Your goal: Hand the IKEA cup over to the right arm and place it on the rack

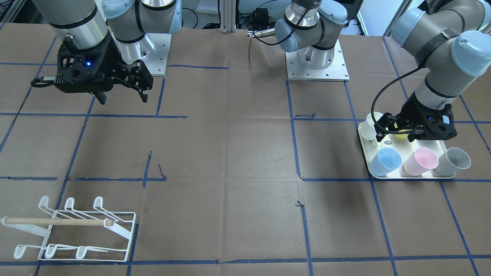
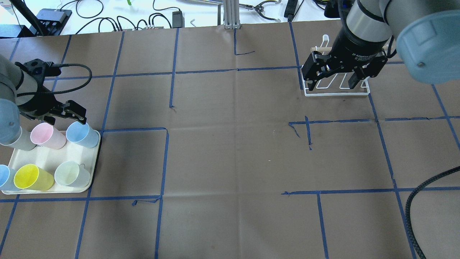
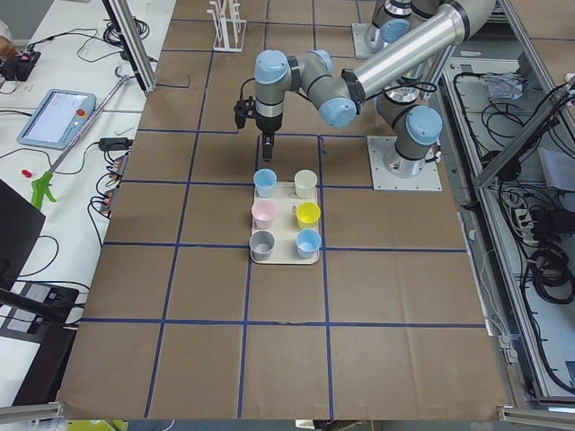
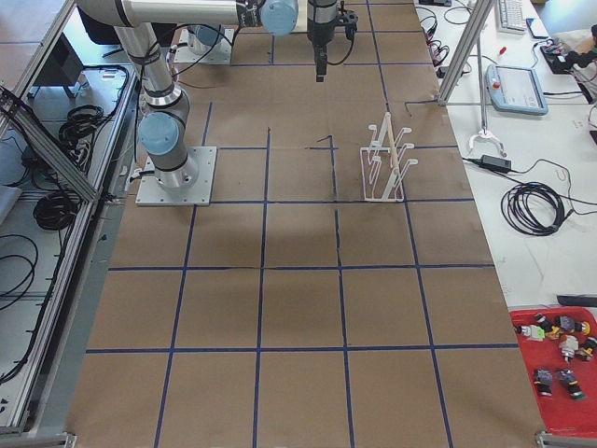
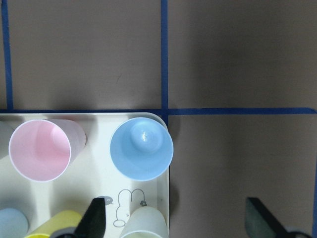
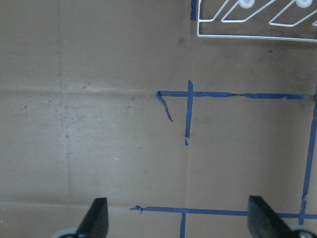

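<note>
Though not yet gripped, prob. the light blue plastic tumbler cup: upright, mouth up, long axis vertical, at the corner of the cream rectangular tray w/ rabbit drawing farthest from the robot, on the table-centre side. One of six there, alongside pink cup, grey cup, yellow cup, pale cream cup and second blue cup, so choice not certain, judged only from proximity. Lies below the black two-finger left gripper, hanging over that tray corner, pointing down, fingers spread apart, nothing btwn them. In the left wrist view, falls inside the finger span but off-centre, toward the tray side; likely needs a small sideways shift, then a straight drop to straddle the cup wall. Far nearer the left arm than the right: well apart from the black two-finger right gripper, across the brown paper-covered table. Over there, held high w/ jaws wide apart, empty, near the low white wire rack w/ light wooden dowel; no cup on the rack. Judged stage: very start, approach for first pick, w/ handover and racking all to come. Risk: clipping the pink cup, just beside the blue one, on the way down
</note>
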Tool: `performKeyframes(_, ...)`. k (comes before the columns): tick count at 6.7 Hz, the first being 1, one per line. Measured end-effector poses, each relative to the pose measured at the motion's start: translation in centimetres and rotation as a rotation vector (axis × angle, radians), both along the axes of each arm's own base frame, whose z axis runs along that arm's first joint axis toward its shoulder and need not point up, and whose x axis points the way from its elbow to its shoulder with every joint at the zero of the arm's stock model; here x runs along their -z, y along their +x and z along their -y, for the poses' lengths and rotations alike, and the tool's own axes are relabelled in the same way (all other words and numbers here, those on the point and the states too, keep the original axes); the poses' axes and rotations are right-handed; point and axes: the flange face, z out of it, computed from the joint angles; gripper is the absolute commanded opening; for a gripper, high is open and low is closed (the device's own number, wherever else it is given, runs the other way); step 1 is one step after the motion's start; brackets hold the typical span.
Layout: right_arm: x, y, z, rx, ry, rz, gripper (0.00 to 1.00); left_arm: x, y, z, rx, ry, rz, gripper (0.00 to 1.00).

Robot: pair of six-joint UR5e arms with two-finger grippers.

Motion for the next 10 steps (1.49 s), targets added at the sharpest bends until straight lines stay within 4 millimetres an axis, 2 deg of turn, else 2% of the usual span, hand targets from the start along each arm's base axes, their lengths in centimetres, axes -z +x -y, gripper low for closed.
performKeyframes(1, 0.0, 0.0, 0.0, 0.001, 0.000, 0.000, 1.00, 2.4, -0.1, -0.1, 0.003, 0.019, -0.009, 0.99)
performKeyframes(3, 0.1, 0.0, 0.0, 0.000, 0.002, 0.000, 1.00, 5.5, 0.1, 0.4, 0.008, 0.056, -0.026, 0.99)
performKeyframes(6, 0.3, -0.1, 0.0, -0.002, 0.008, -0.004, 1.00, 8.3, 0.7, 1.5, 0.033, 0.054, -0.020, 0.99)
performKeyframes(8, 0.5, -0.1, 0.1, -0.005, 0.009, -0.003, 1.00, 8.7, 1.0, 1.9, 0.041, 0.048, -0.012, 0.99)
performKeyframes(9, 0.5, 0.0, 0.1, -0.007, 0.008, -0.003, 1.00, 8.6, 1.1, 1.9, 0.043, 0.046, -0.008, 0.85)
performKeyframes(10, 0.5, 0.0, 0.1, -0.007, 0.007, -0.003, 1.00, 8.6, 1.2, 2.0, 0.044, 0.046, -0.007, 0.56)
